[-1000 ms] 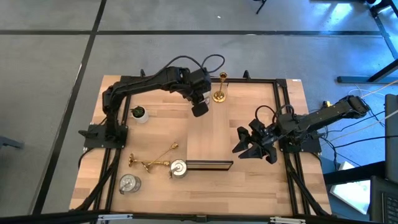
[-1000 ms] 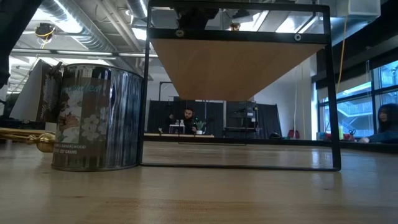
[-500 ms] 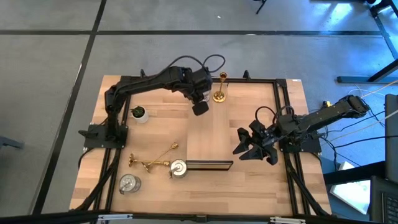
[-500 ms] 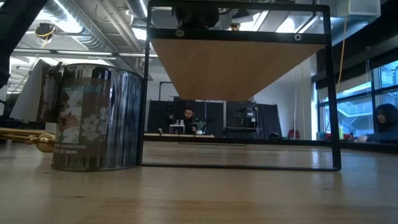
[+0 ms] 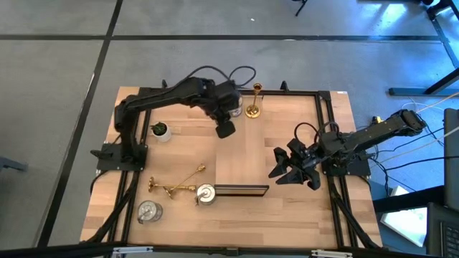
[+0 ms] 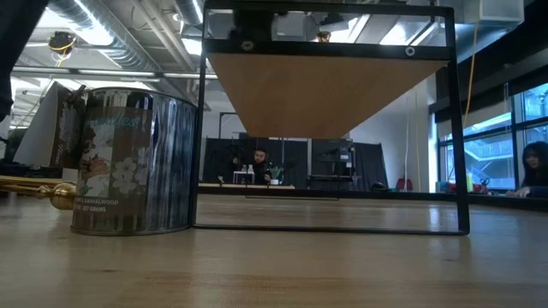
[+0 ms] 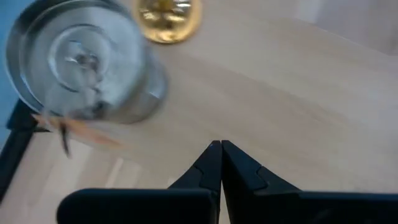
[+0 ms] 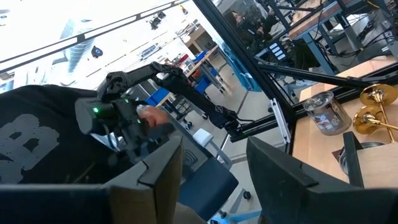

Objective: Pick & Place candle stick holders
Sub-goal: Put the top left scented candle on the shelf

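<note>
One gold candle stick holder [image 5: 253, 100] stands upright on its round base at the table's far edge. A silvery cup [image 7: 81, 59] stands beside its gold base [image 7: 168, 11] in the left wrist view. My left gripper [image 5: 224, 130] is shut and empty, just left of and nearer than these two; its fingertips [image 7: 221, 149] meet over bare wood. Two gold holders [image 5: 179, 184] lie on their sides at the front left. Two silvery cups [image 5: 205, 194] [image 5: 149, 210] stand beside them. My right gripper [image 5: 292, 169] is open and empty at the right.
A small potted plant [image 5: 160, 130] stands at the left. A long dark-framed board [image 5: 241, 190] stands near the front, next to a silvery cup [image 6: 128, 162]. Black rails [image 5: 326, 122] run along the table's sides. People sit in the room beyond the table.
My left gripper has moved a little toward the table's left and near edges, away from the upright gold holder, staying shut. The holders have not moved.
</note>
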